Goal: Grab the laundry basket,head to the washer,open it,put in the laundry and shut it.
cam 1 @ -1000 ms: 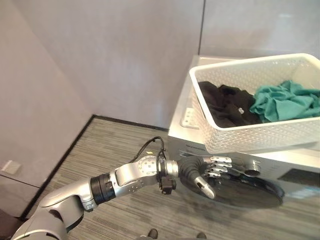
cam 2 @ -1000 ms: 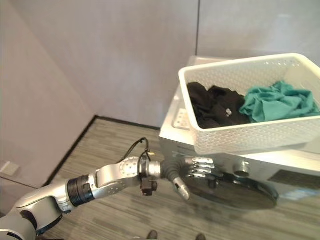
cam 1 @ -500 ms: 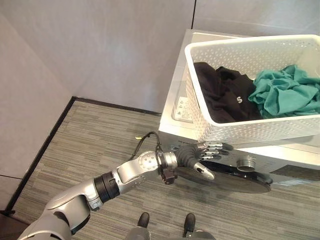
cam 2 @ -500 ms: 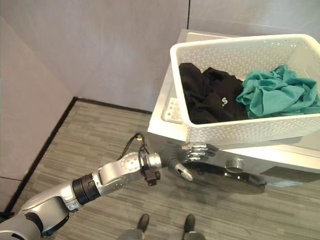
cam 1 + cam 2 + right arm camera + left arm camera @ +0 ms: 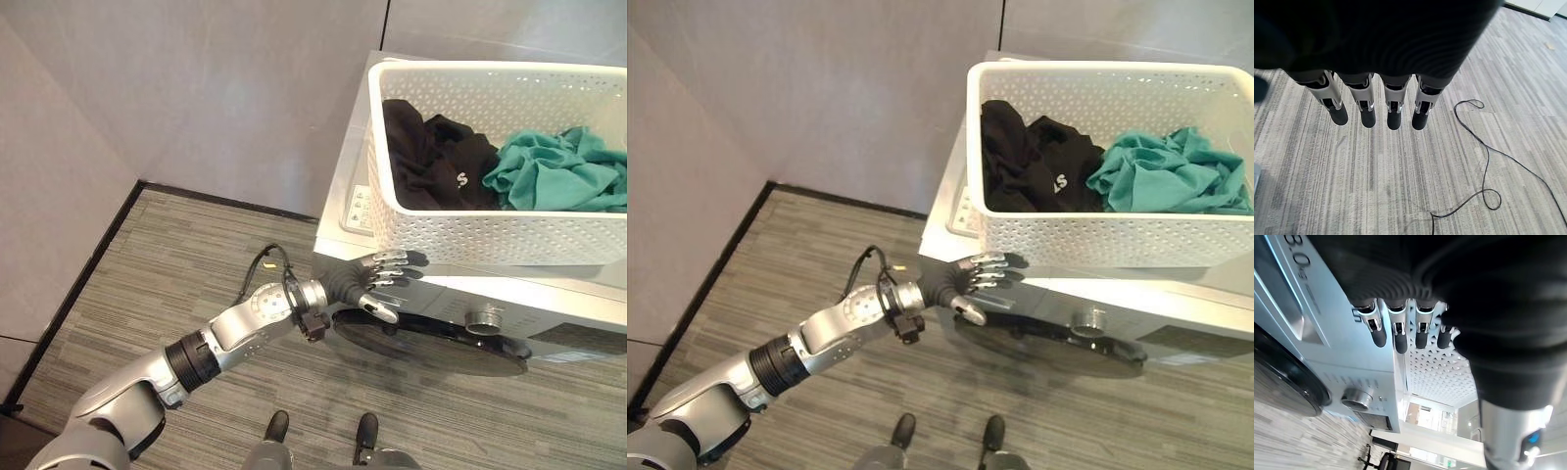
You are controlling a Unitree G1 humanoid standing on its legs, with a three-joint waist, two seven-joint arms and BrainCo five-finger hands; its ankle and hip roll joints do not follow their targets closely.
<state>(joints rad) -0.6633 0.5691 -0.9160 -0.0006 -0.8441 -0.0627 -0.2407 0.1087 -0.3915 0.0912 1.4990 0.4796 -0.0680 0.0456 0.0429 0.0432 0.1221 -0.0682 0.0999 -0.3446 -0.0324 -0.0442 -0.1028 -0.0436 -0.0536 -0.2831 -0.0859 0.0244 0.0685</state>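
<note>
so, the washer (image 5: 470, 294) stands at the right against the far wall, its round dark door (image 5: 431, 343) on the near face and shut. on its top sits the white basket (image 5: 470, 230), holding a black garment (image 5: 431, 171) on the left and a green one (image 5: 558, 176) on the right; its near side sits a little back from the washer's front edge. the left hand (image 5: 377, 284) reaches in from the lower left, fingers straight and spread, thumb apart, holding nothing, laid at the washer's front panel just above the door's left rim and just below the basket. the right hand (image 5: 1376, 98) hangs over bare floor (image 5: 196, 284), fingers straight and relaxed, idle.

by the look of it, carrying is done and opening the door is the step in hand. the next move likely calls for finding the door's edge or catch, which i cannot make out, and pulling it outward. the floor in front lies open, so the door has room to swing; the basket sits close above the hand.
</note>
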